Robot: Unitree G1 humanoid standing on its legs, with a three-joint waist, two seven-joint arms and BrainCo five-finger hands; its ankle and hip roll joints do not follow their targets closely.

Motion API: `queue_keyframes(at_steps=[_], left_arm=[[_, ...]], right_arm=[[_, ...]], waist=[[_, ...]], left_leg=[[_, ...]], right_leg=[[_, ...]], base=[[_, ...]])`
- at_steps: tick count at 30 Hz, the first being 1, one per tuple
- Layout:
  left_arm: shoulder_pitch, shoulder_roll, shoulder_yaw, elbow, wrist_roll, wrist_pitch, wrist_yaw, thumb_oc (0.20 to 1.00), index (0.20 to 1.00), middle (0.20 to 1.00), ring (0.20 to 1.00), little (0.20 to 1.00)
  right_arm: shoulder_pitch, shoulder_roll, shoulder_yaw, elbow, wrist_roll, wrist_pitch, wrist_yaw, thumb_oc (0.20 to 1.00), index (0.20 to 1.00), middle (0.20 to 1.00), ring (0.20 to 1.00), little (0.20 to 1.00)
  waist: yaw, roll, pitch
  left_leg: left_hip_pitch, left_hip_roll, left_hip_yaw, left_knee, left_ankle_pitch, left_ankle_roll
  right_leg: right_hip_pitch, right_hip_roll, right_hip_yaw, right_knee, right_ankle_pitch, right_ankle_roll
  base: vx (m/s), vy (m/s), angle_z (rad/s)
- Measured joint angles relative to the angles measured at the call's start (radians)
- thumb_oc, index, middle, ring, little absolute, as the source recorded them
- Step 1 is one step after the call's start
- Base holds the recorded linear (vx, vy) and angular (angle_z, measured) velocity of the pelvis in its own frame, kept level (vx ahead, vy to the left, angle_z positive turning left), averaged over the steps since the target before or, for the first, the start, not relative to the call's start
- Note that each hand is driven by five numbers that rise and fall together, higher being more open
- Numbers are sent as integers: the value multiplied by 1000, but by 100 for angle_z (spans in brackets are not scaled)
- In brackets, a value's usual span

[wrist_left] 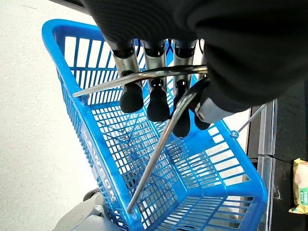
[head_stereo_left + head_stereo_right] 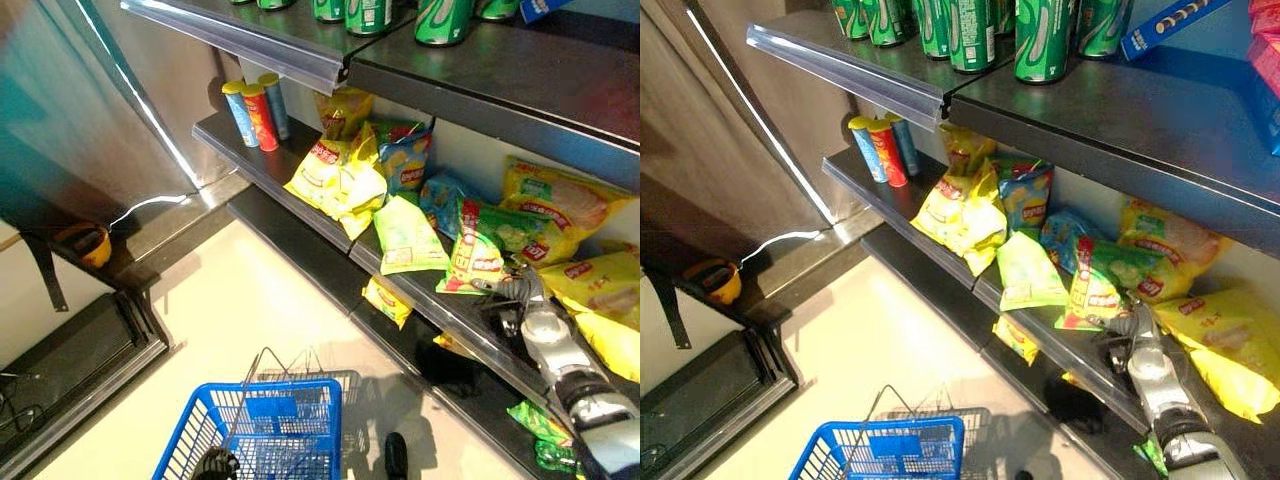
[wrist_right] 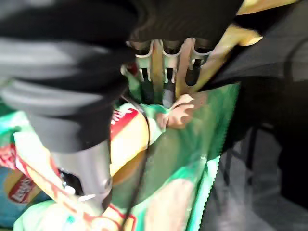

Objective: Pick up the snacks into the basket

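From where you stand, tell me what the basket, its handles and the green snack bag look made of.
The blue basket looks like moulded plastic: uniform colour, gridded walls. Its handles look like bare metal wire, thin with a bright sheen. The green snack bag seems to be glossy printed film, crinkled with a serrated edge.

Three upright crisp tubes at upper left of the middle shelf. At least six green cans along the top edge; exact number cut off by the frame. One blue box at upper right. Roughly ten snack bags heaped across the middle shelf, centre to right, overlapping too much for a firm count. Three more bags on the shelf below. One blue basket at bottom centre, with two wire handles.
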Motion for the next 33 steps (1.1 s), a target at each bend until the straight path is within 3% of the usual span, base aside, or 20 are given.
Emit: queue_keyframes(at_steps=[2,3,4,5,12,17,23,30,33], left_arm=[[0,-1,-14,-2,0,-2,0,200,200,200,200,200],[-2,-5,-18,-3,0,-2,0,200,200,200,200,200],[-3,-10,-18,-4,0,-1,-1,200,200,200,200,200],[-3,-16,-23,-3,0,-1,-1,200,200,200,200,200],[-5,-18,-37,0,0,0,-4,200,200,200,200,200],[-2,-17,-30,3,0,2,-8,200,200,200,200,200],[37,-4,16,-3,0,13,-21,200,200,200,200,200],[99,19,78,-104,0,40,-32,200,200,200,200,200],[99,38,81,-122,0,45,-41,200,200,200,200,200]], right_arm=[[-36,-11,0,35,5,0,0,1000,1000,1000,1000,1000],[-54,-11,0,58,11,1,0,931,931,931,931,931],[-60,-11,-1,68,21,1,0,533,533,533,533,533],[-66,-10,0,89,33,0,3,200,200,200,200,200],[-55,-9,16,93,47,2,5,200,200,200,200,200],[-12,-3,25,64,65,8,37,200,200,200,200,200],[144,74,26,-110,133,23,100,200,200,200,200,200],[407,75,-77,-523,236,18,136,200,200,200,200,200],[482,74,-115,-627,255,5,156,200,200,200,200,200]], waist=[[5,9,3],[4,14,5],[7,19,7],[5,25,7],[1,29,4],[0,21,-5],[-1,-37,-48],[-2,-110,-85],[-36,-149,-102]], left_leg=[[-1,0,-8,0,3,-2],[-1,2,-12,1,5,-4],[-1,3,-16,1,6,-6],[0,3,-25,1,7,-7],[10,3,-56,14,10,-11],[37,0,-39,12,10,-11],[82,0,14,2,6,-4],[142,-18,109,-10,-7,17],[161,-39,160,-11,-13,30]], right_leg=[[2,-1,-8,2,-1,-2],[6,0,-13,2,-2,-2],[8,0,-19,4,-2,-3],[8,-1,-25,12,-6,-9],[31,-6,-55,31,-16,-17],[46,-9,-46,43,-16,-18],[58,-2,4,53,-15,-16],[67,-1,96,57,2,2],[63,1,153,55,18,14]], base=[[2,-26,14],[7,-19,14],[7,-21,16],[2,-20,14],[-18,22,14],[-8,60,-5],[1,81,-25],[-42,83,-39],[-39,92,-48]])
